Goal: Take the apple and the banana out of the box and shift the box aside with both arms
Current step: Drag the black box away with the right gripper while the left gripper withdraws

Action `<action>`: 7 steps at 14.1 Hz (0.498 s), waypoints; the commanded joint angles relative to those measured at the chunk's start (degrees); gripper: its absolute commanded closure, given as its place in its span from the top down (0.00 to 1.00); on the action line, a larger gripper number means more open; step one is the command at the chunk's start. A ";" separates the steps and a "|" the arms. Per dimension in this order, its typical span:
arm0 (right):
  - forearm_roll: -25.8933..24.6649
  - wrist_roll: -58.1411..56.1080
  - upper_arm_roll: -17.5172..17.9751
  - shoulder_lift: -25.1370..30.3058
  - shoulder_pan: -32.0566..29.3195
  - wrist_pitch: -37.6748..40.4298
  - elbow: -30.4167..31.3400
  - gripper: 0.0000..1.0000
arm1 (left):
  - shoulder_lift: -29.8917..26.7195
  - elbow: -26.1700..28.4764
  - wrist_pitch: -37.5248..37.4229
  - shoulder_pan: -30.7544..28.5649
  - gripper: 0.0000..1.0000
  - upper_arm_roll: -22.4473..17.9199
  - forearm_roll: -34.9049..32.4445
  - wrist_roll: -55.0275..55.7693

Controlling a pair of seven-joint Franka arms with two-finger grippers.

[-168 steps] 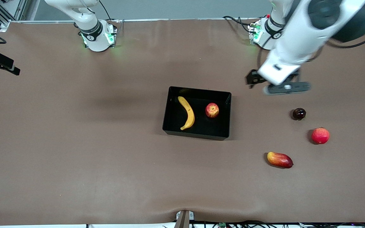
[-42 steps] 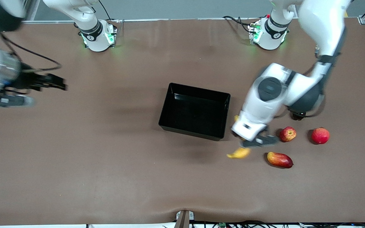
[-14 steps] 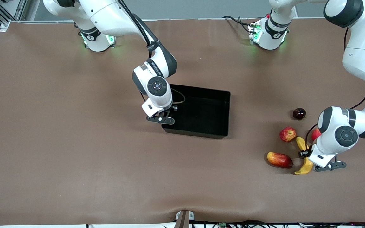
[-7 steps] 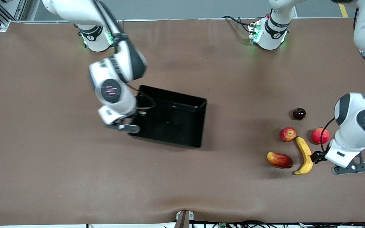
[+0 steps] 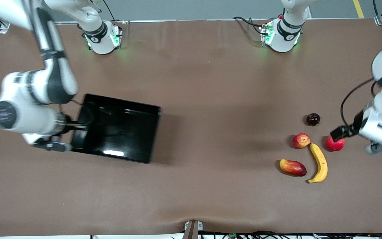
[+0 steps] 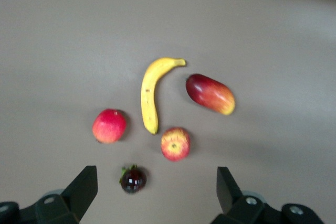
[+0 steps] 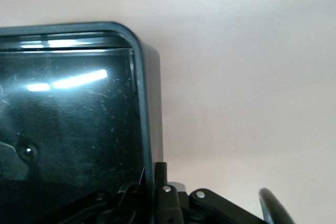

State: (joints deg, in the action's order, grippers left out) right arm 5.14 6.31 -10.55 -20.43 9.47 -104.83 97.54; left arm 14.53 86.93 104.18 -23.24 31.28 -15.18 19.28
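Note:
The black box [image 5: 144, 132] is empty and sits toward the right arm's end of the table. My right gripper [image 5: 53, 145] is shut on the box's end wall [image 7: 143, 108], one finger inside and one outside [image 7: 157, 182]. The yellow banana [image 5: 318, 162] and the red-yellow apple [image 5: 301, 140] lie on the table toward the left arm's end, outside the box. My left gripper [image 5: 381, 147] is open and empty, up over the table beside them. The left wrist view shows the banana [image 6: 149, 95] and the apple [image 6: 175, 144] below its open gripper [image 6: 156, 192].
An oblong red-yellow mango [image 5: 292, 167] lies beside the banana. A plain red round fruit [image 5: 335, 143] and a small dark fruit [image 5: 313, 119] lie close by. They show in the left wrist view too: mango [image 6: 210, 94], red fruit [image 6: 109, 126], dark fruit [image 6: 133, 179].
My right gripper has carried the box from the table's middle toward the right arm's end. My left gripper has let go of the banana and drawn up and away from it.

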 commanded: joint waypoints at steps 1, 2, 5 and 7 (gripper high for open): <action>0.05 -10.49 1.49 0.92 -8.74 -3.51 2.39 0.00 | -6.78 2.10 -3.70 -0.93 1.00 0.27 2.43 -4.50; 0.14 -13.66 1.49 0.22 -11.21 -5.88 3.53 0.00 | -8.37 2.10 -5.11 -0.93 1.00 0.27 2.44 -6.61; 0.14 -22.01 1.49 -1.89 -16.14 -15.72 8.27 0.00 | -11.89 2.10 -9.15 -1.02 1.00 0.01 6.55 -8.56; 0.75 -27.98 1.67 -5.48 -20.70 -21.18 8.46 0.00 | -14.61 2.54 -10.48 -0.76 1.00 -0.34 8.58 -9.35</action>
State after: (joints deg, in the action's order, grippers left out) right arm 5.17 -16.49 -10.40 -23.99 -6.92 -122.76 105.68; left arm 3.76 87.34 94.81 -23.29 31.18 -9.04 11.96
